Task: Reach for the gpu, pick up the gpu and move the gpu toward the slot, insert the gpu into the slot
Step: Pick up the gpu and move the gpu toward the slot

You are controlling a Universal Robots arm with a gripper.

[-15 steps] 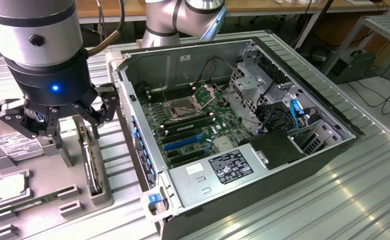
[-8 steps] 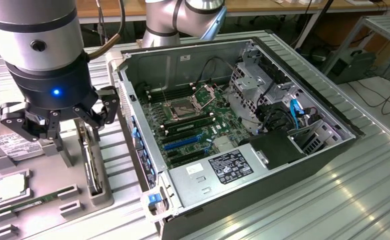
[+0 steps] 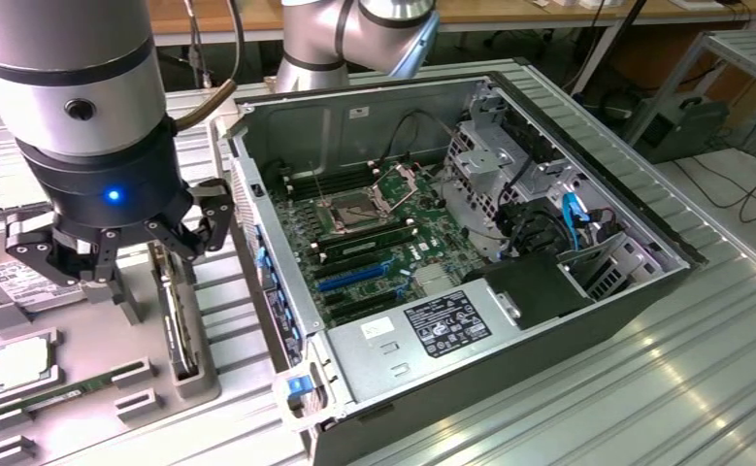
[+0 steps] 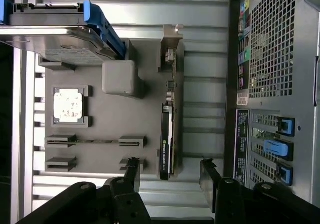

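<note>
Gpu (image 4: 165, 143) stands on edge in the grey tray (image 3: 80, 340) at the lower left of the exterior view, its narrow side turned up, apparently so that I can close on it from above. My end effector (image 4: 170, 166), spread wide with nothing pinched in it, has its two sides to either side of the card's line near the end away from the bracket (image 4: 170, 56), an arrangement that would leave that metal end free for the case. The tray's raised blocks seem meant to keep parts apart and steady: the hard drive (image 3: 31, 283) sits in the left of the exterior view, the memory stick (image 3: 70, 395) in its lower left. The computer case (image 3: 416, 374) lies open at the centre, probably so that the blue slot (image 3: 354, 277) on its green motherboard (image 3: 397, 218) can be reached from above; the slot holds no card. The gpu itself is slim and dark, with a black edge carrying a small green mark and pale lettering, a lighter strip alongside, and a silvery, bent bracket at its far end.
</note>
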